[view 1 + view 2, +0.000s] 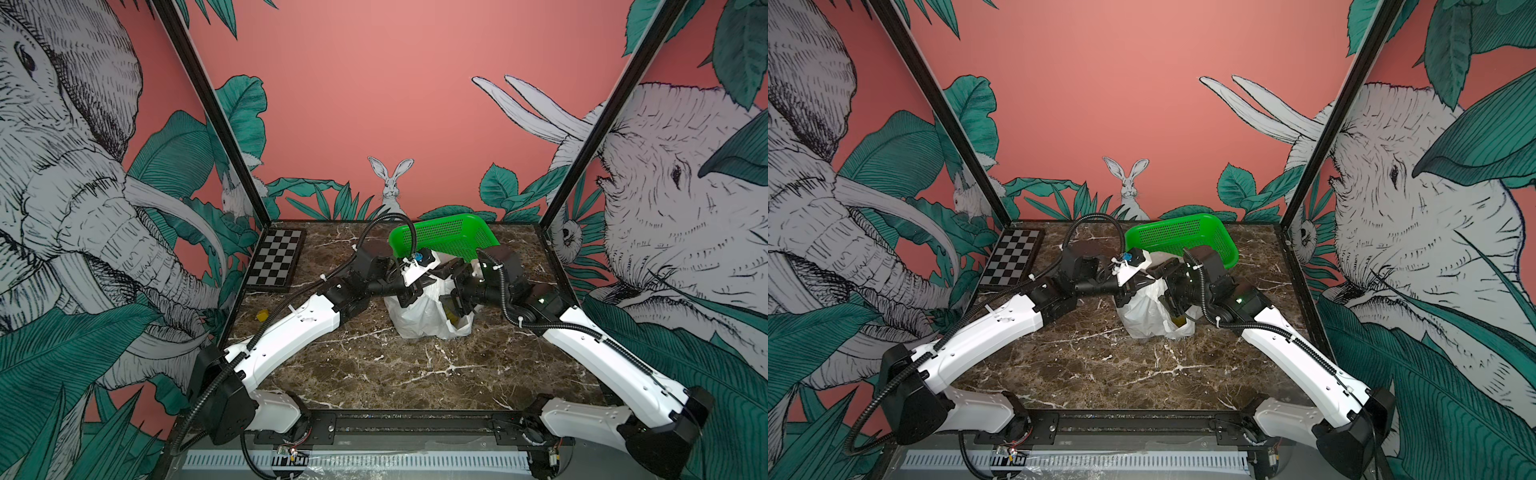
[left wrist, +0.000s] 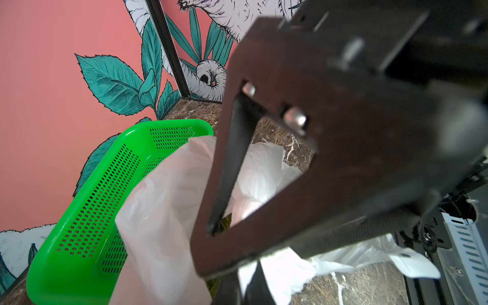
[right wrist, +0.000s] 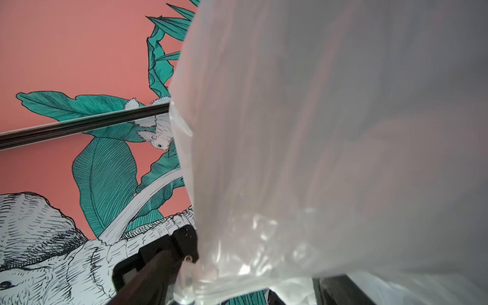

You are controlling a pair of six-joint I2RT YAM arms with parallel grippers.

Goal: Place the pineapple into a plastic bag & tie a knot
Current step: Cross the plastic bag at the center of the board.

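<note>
Left pincer [image 1: 411, 301] clamps plastic bag [image 1: 415, 323]; right pincer [image 1: 455, 309] gapes.

From where I stand, the marble table [image 1: 395, 374] lies open from four round to eight o'clock of the plastic bag [image 1: 415, 320]. The green basket [image 1: 449, 237] stands just behind it at twelve. The left arm [image 1: 299, 328] bars nine and the right arm [image 1: 602, 353] bars three. The chessboard [image 1: 276, 257] sits well off at ten.

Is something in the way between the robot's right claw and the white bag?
Nothing visible does. The right gripper is at the plastic bag, with plastic hanging right before its camera. The green basket stands behind the bag, not between them.
</note>
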